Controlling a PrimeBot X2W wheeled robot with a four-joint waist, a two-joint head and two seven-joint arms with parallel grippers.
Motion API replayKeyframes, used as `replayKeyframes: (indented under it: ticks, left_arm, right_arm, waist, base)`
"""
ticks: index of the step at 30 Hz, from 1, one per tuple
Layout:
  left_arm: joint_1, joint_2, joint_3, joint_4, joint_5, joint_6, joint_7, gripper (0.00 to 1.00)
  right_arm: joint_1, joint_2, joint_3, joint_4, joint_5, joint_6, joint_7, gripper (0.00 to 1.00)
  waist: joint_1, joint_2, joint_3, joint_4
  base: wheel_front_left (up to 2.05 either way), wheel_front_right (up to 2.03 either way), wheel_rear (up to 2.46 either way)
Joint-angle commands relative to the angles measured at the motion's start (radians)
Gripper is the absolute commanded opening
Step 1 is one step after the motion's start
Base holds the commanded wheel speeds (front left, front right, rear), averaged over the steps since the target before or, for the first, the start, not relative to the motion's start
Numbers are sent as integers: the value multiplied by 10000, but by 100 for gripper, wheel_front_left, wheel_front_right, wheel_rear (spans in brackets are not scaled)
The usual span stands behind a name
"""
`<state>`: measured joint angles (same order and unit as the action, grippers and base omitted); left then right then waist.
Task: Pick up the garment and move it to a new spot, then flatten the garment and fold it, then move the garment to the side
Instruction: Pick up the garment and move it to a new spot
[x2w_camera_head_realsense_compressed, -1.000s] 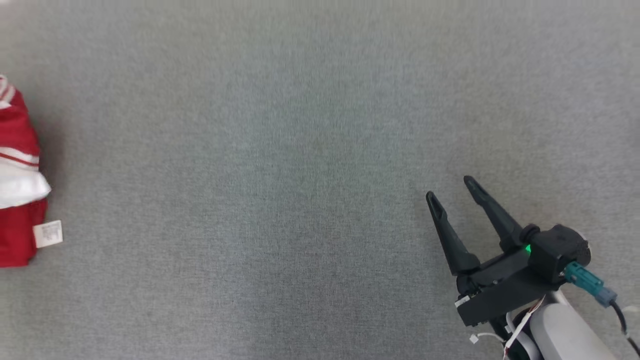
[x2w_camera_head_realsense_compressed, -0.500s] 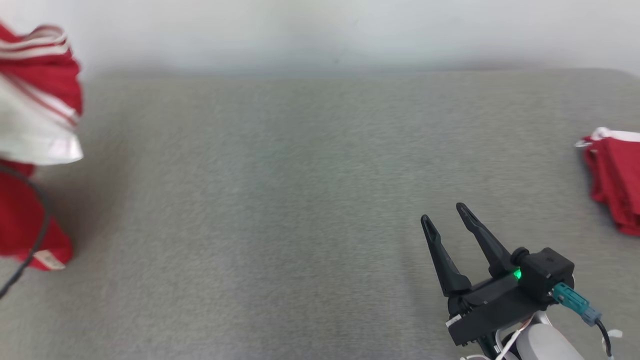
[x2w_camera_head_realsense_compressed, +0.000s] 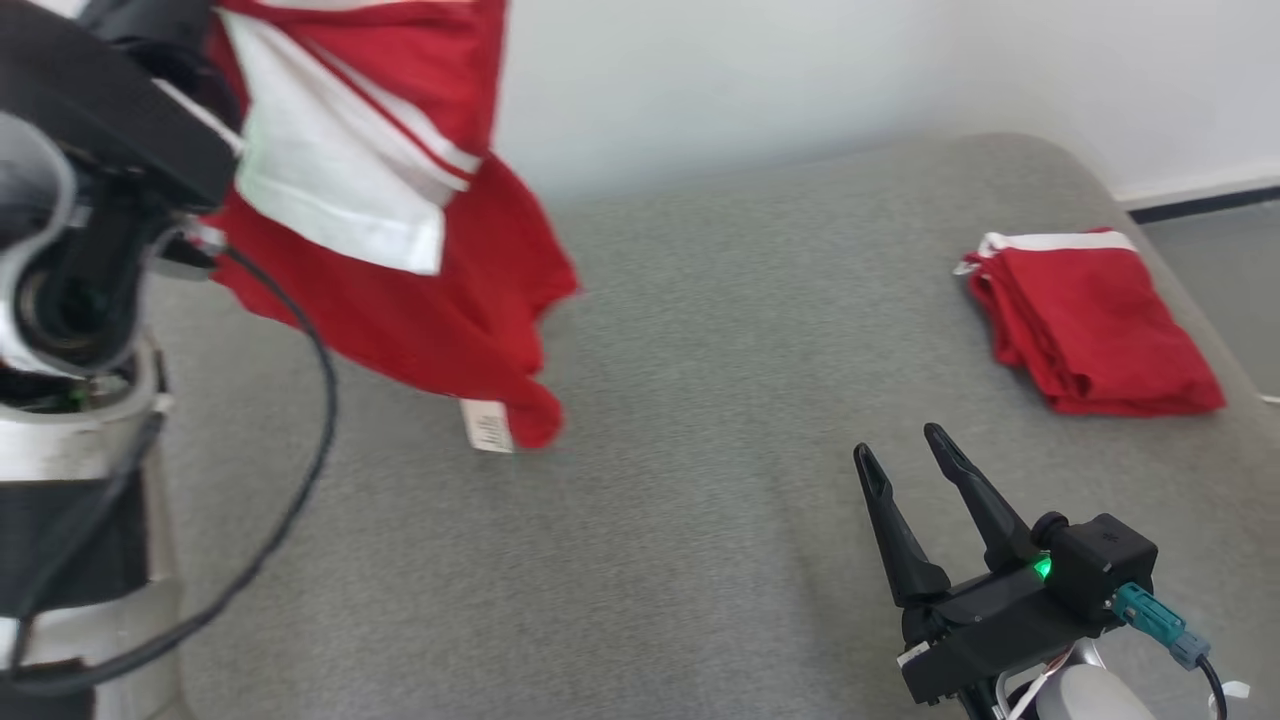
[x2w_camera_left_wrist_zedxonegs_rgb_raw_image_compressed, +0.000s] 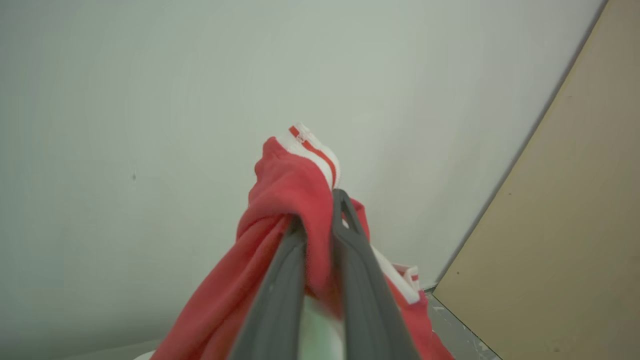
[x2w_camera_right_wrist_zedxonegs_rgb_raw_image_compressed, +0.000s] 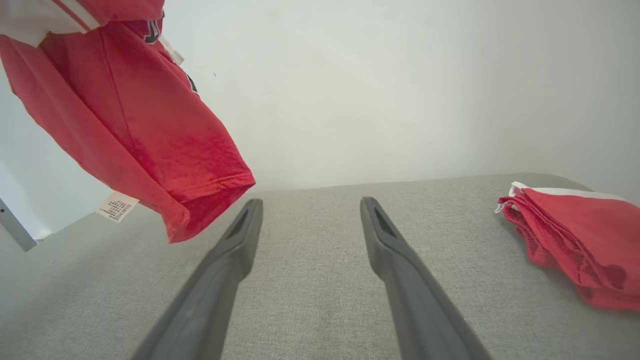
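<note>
A red garment (x2w_camera_head_realsense_compressed: 400, 270) with white panels and stripes hangs in the air at the upper left of the head view, clear of the grey padded surface (x2w_camera_head_realsense_compressed: 700, 420). Its white label (x2w_camera_head_realsense_compressed: 487, 425) dangles at the lowest corner. My left gripper (x2w_camera_left_wrist_zedxonegs_rgb_raw_image_compressed: 320, 210) is shut on a bunched fold of the garment (x2w_camera_left_wrist_zedxonegs_rgb_raw_image_compressed: 290, 180), seen against a pale wall. My right gripper (x2w_camera_head_realsense_compressed: 898, 441) stands open low at the right, nothing between its fingers. In the right wrist view the garment (x2w_camera_right_wrist_zedxonegs_rgb_raw_image_compressed: 145, 115) hangs up and left of that gripper (x2w_camera_right_wrist_zedxonegs_rgb_raw_image_compressed: 311, 201).
A second red garment (x2w_camera_head_realsense_compressed: 1090, 320), folded, lies at the surface's right end, also seen as the folded garment (x2w_camera_right_wrist_zedxonegs_rgb_raw_image_compressed: 575, 225). My left arm's body and cable (x2w_camera_head_realsense_compressed: 90, 300) fill the left side. A pale wall stands behind; the surface's rounded right edge (x2w_camera_head_realsense_compressed: 1200, 300) drops to the floor.
The head camera has swung up and round, bringing the wall and the folded garment into view. The held garment now hangs higher and farther over the surface. The right gripper stays open.
</note>
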<state>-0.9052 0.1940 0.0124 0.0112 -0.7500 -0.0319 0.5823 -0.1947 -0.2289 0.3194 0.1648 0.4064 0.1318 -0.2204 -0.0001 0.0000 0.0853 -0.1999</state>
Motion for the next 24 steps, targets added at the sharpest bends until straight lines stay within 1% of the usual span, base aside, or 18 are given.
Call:
replayKeyframes:
  ticks: [1,7,10,12,14,17,19,24]
  left_arm:
    - [6,-78,-61,-58,-51,-22,-62,0]
    - [742,-537,-730,-252,276,-106,-303,0]
    - [1316,-797,-1021,-229,372,-115,-606,0]
    - [1816,-964,-1132,20,300,-94,-911,0]
    - [2336,-1064,-1235,377,350,-135,-1332,0]
    - [3078,-1153,-1388,1186,760,-136,-2221,0]
    - [3580,-1129,-1580,1901,1307,-74,-2911,0]
    - [4564,-1230,-2167,3727,2010,-41,-4133,0]
  right_arm:
    - [98,23,-25,-12,54,-26,-39,100]
    - [176,165,-21,-26,65,-26,-70,100]
    - [247,192,-89,1,78,-26,-99,100]
    - [272,237,-88,14,83,-26,-108,100]
    - [247,265,-45,28,88,-26,-119,100]
    - [202,257,32,68,110,-26,-115,100]
    - [185,240,81,78,117,-26,-97,100]
    - [225,209,218,86,138,-26,-2,100]
  waist:
    - [1,0,-159,-655]
    - [1,0,-36,-1343]
    - [1,0,63,-1486]
    - [1,0,113,-1545]
    - [1,0,146,-1604]
    - [1,0,137,-1649]
    - [1,0,104,-1654]
    - [1,0,10,-1626]
  base:
    - [0,0,0]
    - [0,0,0]
    - [0,0,0]
    - [0,0,0]
    - [0,0,0]
    - [0,0,0]
    - [0,0,0]
    - [0,0,0]
